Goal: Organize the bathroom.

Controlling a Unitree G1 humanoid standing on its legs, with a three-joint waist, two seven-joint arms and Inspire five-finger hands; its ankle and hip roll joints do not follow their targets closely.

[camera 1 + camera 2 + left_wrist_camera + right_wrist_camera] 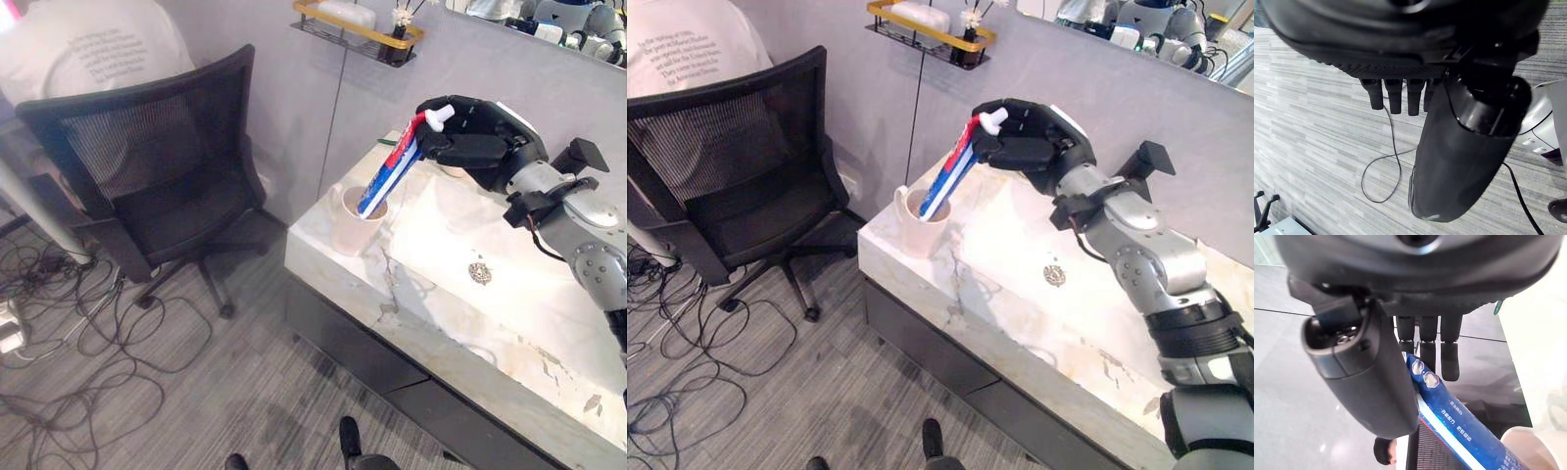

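Observation:
A red, white and blue toothpaste tube (390, 172) leans in a cream cup (351, 233) at the left end of the marble counter (411, 313). Its lower end is inside the cup and its white cap points up to the right. My right hand (482, 139) reaches in from the right, with thumb and fingers pinched on the tube just below the cap. In the right wrist view the tube (1459, 423) runs between the thumb and fingers (1449, 357) down to the cup's rim (1535, 443). My left hand (1400, 44) hangs over the grey floor with relaxed fingers, holding nothing.
A black office chair (157, 166) stands left of the counter, with a person in a white shirt (88, 44) behind it. A yellow-rimmed wall shelf (358, 29) hangs above. A metal drain (480, 271) sits in the basin. Cables (69, 323) lie on the floor.

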